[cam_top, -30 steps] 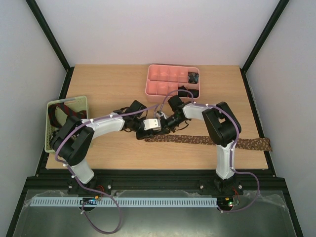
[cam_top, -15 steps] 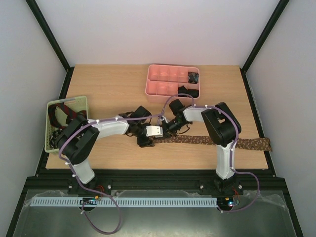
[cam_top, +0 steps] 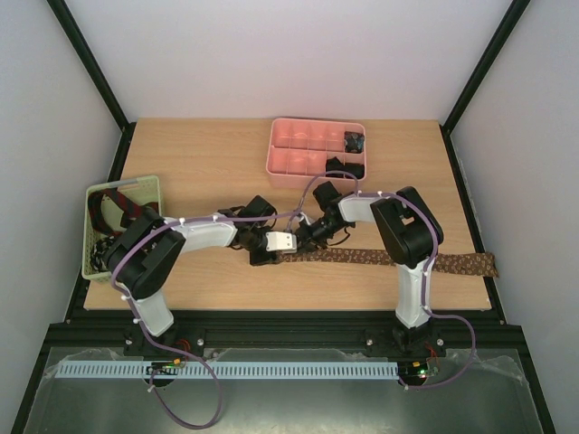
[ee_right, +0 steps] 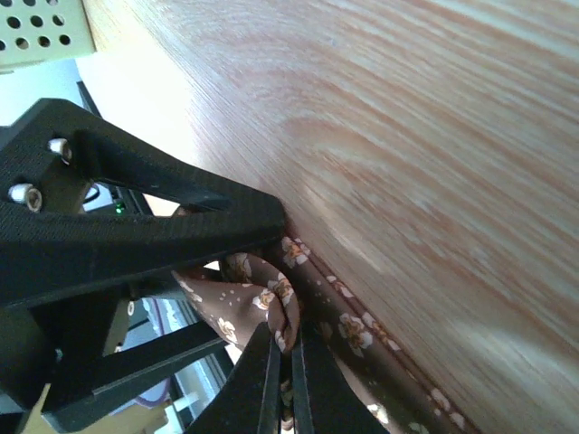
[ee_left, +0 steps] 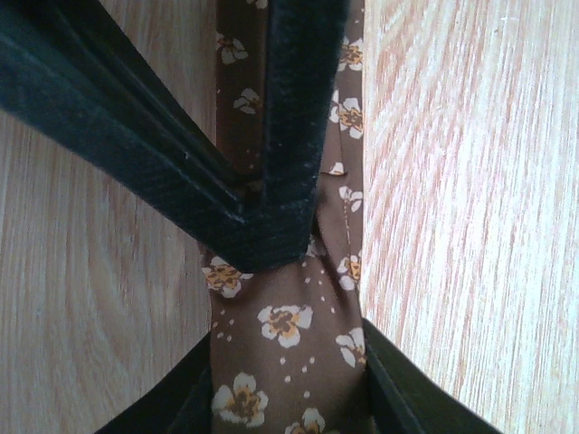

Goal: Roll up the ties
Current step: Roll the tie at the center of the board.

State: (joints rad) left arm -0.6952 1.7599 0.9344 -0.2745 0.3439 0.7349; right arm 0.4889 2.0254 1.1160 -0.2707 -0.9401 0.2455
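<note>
The brown tie (cam_top: 389,258) with a pale flower print lies flat across the near table, its wide end at the right edge. Both grippers meet at its narrow left end. My left gripper (cam_top: 264,257) holds that end between its jaws; in the left wrist view the tie (ee_left: 285,325) fills the gap of the gripper (ee_left: 285,407). My right gripper (cam_top: 300,240) is shut on a raised fold of the tie (ee_right: 353,330), pinched between its fingertips (ee_right: 288,353). A red-striped tie (cam_top: 122,203) lies in the basket. A patterned coil (cam_top: 354,142) and a black coil (cam_top: 348,168) sit in the tray.
The pink compartmented tray (cam_top: 298,172) stands at the back centre, just behind the right arm. The pale green slotted basket (cam_top: 90,237) stands at the left edge, its corner also in the right wrist view (ee_right: 45,32). The tie's wide end reaches the table's right edge.
My left gripper has moved nearer and slightly right, down onto the tie's narrow end. My right gripper has shifted a little right and stays over the same end.
</note>
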